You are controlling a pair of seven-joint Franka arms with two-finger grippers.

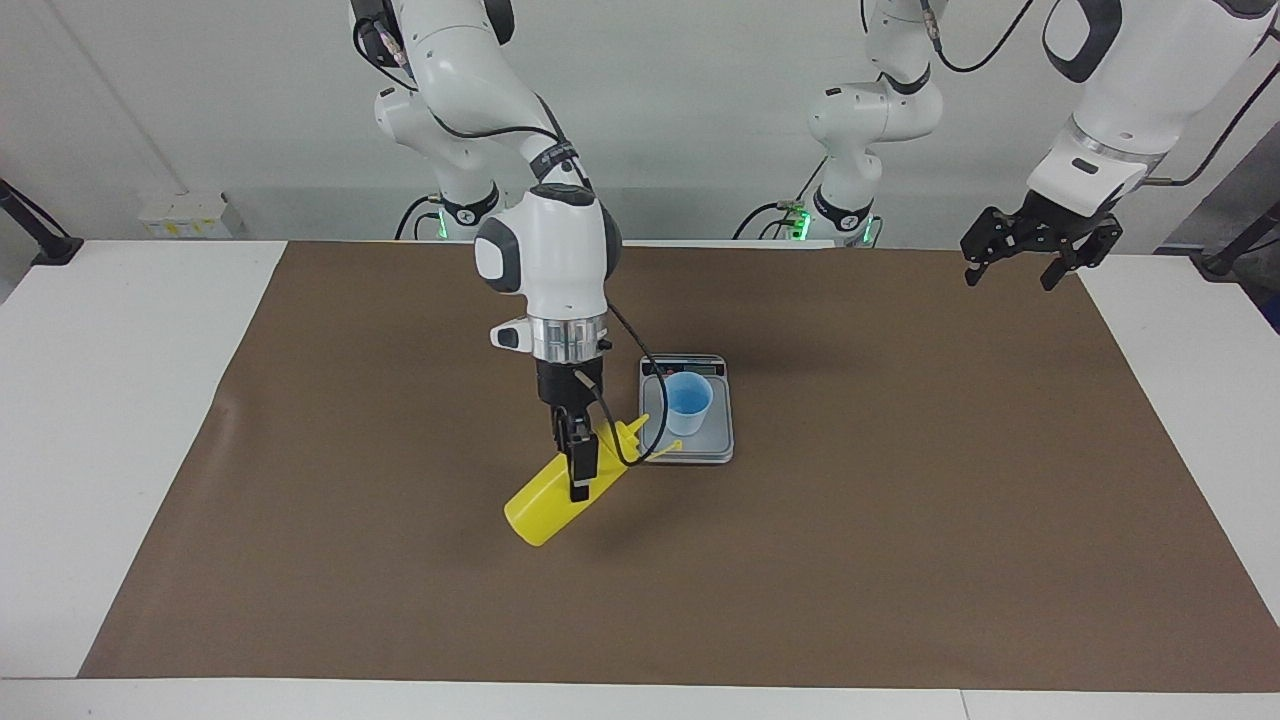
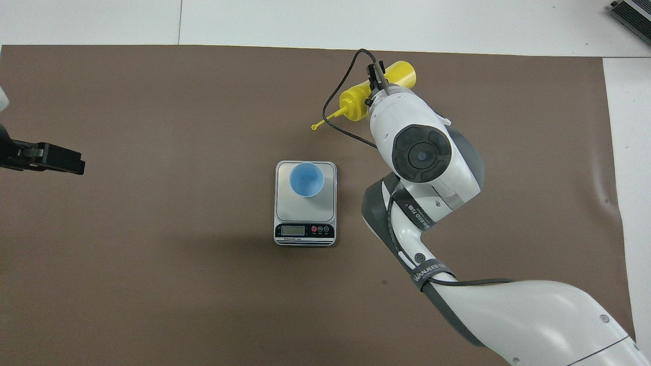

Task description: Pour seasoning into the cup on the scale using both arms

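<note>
Right end effector [image 1: 579, 470] clamps tilted seasoning [image 1: 560, 495] just beside scale [image 1: 722, 440]; nozzle short of cup [image 1: 688, 402]. Pour step: next shift nozzle over cup. Left end effector [image 1: 1018, 268] waits, fingers spread.

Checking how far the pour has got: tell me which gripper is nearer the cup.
The right. The right gripper is shut on the tilted seasoning bottle, just beside the scale where the cup stands. The left gripper waits over the left arm's end of the table.
</note>
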